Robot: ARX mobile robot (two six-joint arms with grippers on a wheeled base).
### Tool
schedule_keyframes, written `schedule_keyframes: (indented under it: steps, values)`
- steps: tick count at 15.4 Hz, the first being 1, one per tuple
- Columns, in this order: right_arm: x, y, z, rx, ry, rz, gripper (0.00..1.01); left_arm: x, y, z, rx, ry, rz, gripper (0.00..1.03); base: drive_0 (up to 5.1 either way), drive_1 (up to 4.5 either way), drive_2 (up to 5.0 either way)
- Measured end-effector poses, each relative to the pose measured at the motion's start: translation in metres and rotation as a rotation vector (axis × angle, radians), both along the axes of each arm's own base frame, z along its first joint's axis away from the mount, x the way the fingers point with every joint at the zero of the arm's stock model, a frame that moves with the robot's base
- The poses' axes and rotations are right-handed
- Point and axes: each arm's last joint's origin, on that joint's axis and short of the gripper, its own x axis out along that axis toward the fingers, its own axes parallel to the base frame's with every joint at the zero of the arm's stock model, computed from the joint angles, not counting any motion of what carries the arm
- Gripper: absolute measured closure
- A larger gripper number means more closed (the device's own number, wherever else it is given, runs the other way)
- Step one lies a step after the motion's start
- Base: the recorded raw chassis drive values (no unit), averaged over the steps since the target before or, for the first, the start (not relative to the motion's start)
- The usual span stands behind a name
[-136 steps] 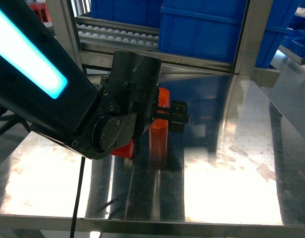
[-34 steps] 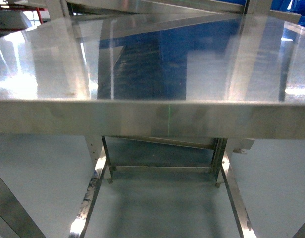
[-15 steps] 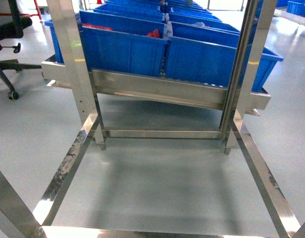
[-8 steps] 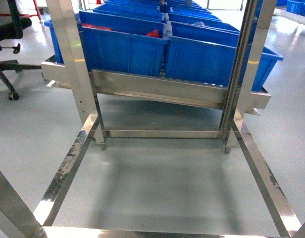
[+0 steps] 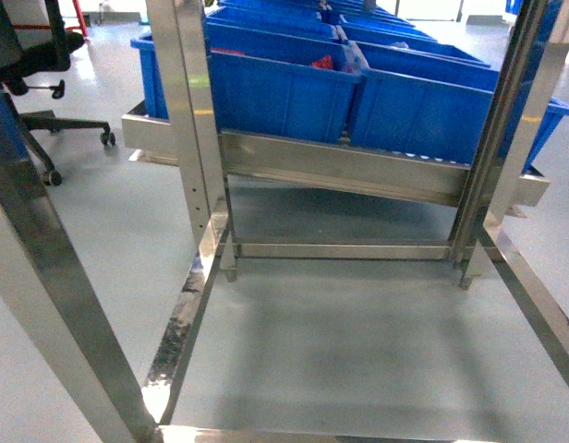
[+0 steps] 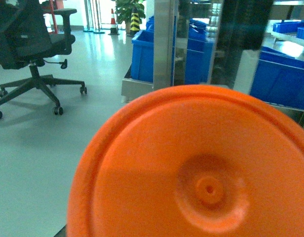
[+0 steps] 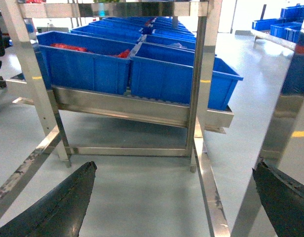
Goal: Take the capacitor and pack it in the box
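Right against your left wrist camera the orange capacitor (image 6: 201, 168) fills the view with the left jaws hidden, so their state can't be told, your right gripper (image 7: 174, 197) hangs spread wide and empty above the grey floor (image 7: 142, 182), and beyond stand blue bins (image 5: 294, 88) on the steel rack (image 5: 340, 166).

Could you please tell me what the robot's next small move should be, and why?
Probably turn the base to search for the box, arms held steady. The orange capacitor fills the left wrist view, apparently held. The right gripper is open and empty, and no box shows, just blue bins on a steel rack ahead.
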Motion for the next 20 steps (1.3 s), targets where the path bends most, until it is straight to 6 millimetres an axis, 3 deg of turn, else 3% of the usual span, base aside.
schedule_keyframes:
  steps: [20]
  values:
    - [0.0,0.0,-0.0002,0.0,0.002,-0.001,0.03,0.0,0.0,0.0,0.0,0.0,0.0,0.59,-4.8,1.69,3.2]
